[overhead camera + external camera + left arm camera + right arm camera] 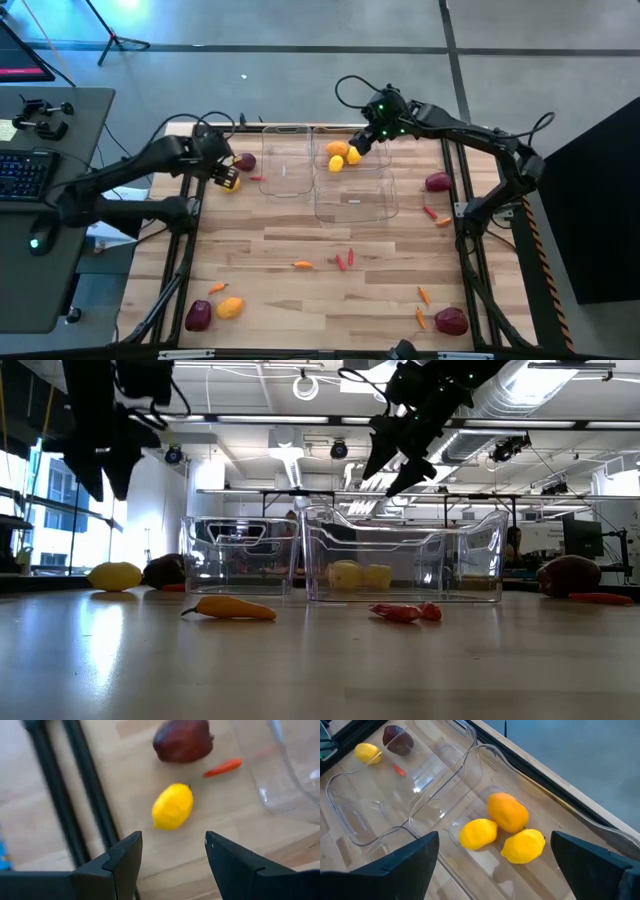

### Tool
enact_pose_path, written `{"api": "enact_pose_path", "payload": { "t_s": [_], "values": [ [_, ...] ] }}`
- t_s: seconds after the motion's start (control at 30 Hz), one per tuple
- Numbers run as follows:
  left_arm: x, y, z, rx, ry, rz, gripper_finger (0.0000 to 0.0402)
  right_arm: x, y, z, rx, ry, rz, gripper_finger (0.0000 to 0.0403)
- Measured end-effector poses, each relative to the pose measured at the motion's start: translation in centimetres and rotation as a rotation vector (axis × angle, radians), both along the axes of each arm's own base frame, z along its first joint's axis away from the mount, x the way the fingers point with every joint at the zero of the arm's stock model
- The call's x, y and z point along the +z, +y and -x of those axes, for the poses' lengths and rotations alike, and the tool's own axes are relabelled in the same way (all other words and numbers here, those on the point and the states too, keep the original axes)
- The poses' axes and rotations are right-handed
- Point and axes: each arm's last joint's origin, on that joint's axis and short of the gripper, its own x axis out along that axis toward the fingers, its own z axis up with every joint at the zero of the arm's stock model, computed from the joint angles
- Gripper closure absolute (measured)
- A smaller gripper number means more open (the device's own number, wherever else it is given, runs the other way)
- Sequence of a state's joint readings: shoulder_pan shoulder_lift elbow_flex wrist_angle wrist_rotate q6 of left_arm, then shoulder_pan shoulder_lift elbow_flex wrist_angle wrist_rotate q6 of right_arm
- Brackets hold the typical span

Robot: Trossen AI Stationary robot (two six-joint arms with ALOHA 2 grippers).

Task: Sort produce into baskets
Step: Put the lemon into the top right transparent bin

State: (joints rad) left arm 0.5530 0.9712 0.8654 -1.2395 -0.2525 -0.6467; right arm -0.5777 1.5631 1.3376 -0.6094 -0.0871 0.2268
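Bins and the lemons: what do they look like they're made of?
Bins: clear hard plastic, glossy; the table's wood grain shows through the walls and the rims catch highlights.
Lemon on the table and the two lemons in the bin: probably moulded plastic or rubber; uniform yellow, smooth satin skin, soft sheen. Which of the two is not settled by look.

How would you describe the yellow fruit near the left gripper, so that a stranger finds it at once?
Start at the far left corner of the wooden table, where the part-open left gripper hovers. Just under it lies a yellow lemon, outside the clear bin. Its neighbours are a dark red fruit and a thin red pepper; it alone is yellow.
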Motion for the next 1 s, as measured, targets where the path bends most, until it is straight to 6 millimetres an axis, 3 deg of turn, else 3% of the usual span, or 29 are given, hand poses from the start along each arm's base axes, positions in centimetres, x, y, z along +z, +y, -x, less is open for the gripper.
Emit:
{"api": "enact_pose_path", "payload": {
  "t_s": [0.27,1.0],
  "values": [
    [-4.0,2.5,-0.5,-0.091,0.084,0.093,0.0197,0.0,0.0,0.0,0.001,0.0,0.001,0.0031],
    [-8.5,6.5,-2.5,-0.308,0.136,0.274,0.0197,0.0,1.4,-0.9,0.019,-0.004,-0.01,0.0031]
  ]
}}
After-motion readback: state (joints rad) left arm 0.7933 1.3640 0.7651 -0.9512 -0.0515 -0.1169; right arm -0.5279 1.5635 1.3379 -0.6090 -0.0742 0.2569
